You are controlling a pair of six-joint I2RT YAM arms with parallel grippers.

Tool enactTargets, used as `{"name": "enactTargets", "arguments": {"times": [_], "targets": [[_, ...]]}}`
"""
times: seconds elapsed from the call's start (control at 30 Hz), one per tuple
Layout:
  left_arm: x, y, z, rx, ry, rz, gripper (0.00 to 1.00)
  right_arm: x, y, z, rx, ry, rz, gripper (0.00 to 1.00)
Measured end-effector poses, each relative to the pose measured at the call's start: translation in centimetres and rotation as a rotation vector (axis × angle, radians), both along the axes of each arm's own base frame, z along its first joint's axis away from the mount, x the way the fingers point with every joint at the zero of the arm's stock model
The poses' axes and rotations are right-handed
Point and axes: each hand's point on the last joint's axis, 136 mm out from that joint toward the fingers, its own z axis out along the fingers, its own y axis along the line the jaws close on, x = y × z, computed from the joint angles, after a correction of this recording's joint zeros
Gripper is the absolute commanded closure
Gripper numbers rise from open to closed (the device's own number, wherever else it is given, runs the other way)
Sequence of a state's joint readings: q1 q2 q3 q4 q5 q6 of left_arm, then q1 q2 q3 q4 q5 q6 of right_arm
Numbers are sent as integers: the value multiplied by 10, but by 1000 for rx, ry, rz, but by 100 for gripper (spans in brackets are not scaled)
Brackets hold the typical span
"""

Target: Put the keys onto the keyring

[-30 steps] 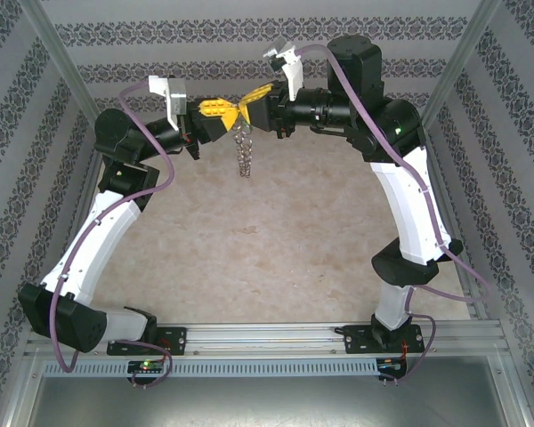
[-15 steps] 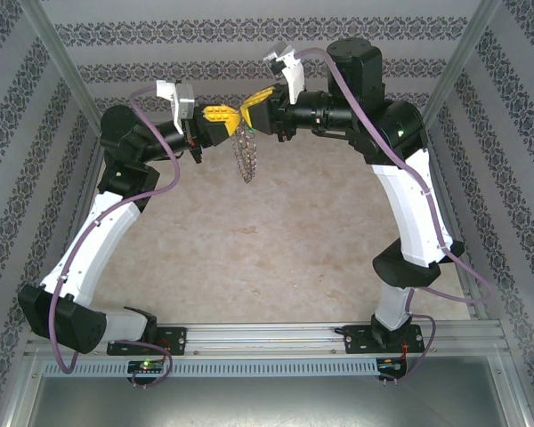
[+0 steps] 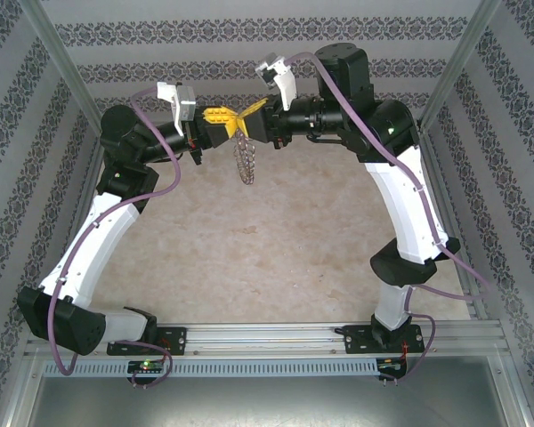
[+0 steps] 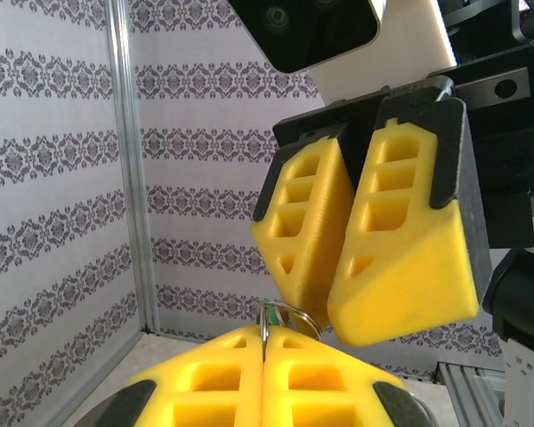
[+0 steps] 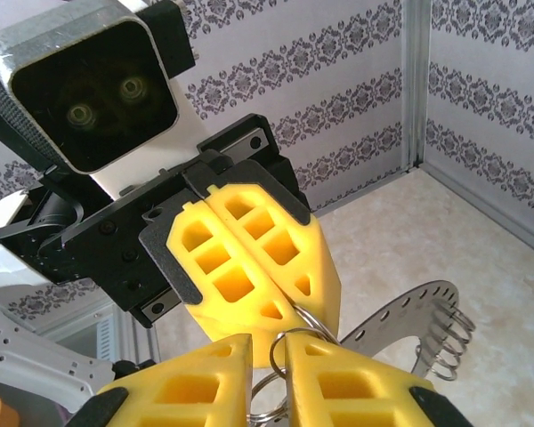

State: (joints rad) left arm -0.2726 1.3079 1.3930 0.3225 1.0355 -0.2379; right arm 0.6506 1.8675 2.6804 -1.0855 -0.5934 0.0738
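While holding the keyring (image 3: 244, 158) high over the far middle of the table (image 3: 276, 258), keep the left gripper (image 4: 263, 349) pressed fully together on the thin wire loop at the top, as now, with the flat dark disc and its fringe of small silvery pieces hanging free below, well above the surface. Note the right gripper (image 5: 269, 356) meeting the left one tip to tip, almost closed, with only a narrow slit between its fingers and a small wire loop standing in that slit; cannot tell whether clamped or merely enclosed. Cannot place the keys with certainty: only a thin green glint (image 4: 269, 308) just above the left fingertips, touching the wire, probably the green head. To thread well, as a judgement, hold the left side motionless and work with the right side alone, in small slow moves along the wire. Avoid any twist or jerk, because of the easy swing of the hanging disc and the easy slip of thin wire between soft yellow pads. Avoid also pushing the two pairs of fingers hard against each other. Below, a pale, mottled beige surface, flat and matte. Around, walls (image 3: 18, 178) with grey ornamental stripes on the left, far and right sides, aluminium posts (image 3: 58, 53) in the far corners, and a metal rail (image 3: 276, 334) along the near edge.
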Motion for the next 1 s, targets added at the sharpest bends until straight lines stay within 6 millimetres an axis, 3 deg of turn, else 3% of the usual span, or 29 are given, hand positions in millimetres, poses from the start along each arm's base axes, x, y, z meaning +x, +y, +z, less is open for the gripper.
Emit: {"name": "enactTargets", "arguments": {"times": [0.17, 0.9, 0.93, 1.0], "targets": [[1, 0, -3, 6, 12, 1, 100, 1, 1, -3, -1, 18, -2, 100], [0, 2, -4, 15, 11, 23, 100, 18, -13, -25, -39, 115, -69, 100], [-1, 2, -3, 15, 6, 24, 100, 18, -13, -25, -38, 116, -69, 100], [-3, 3, -1, 17, -4, 25, 100, 18, -13, -25, -36, 116, -70, 83]]}}
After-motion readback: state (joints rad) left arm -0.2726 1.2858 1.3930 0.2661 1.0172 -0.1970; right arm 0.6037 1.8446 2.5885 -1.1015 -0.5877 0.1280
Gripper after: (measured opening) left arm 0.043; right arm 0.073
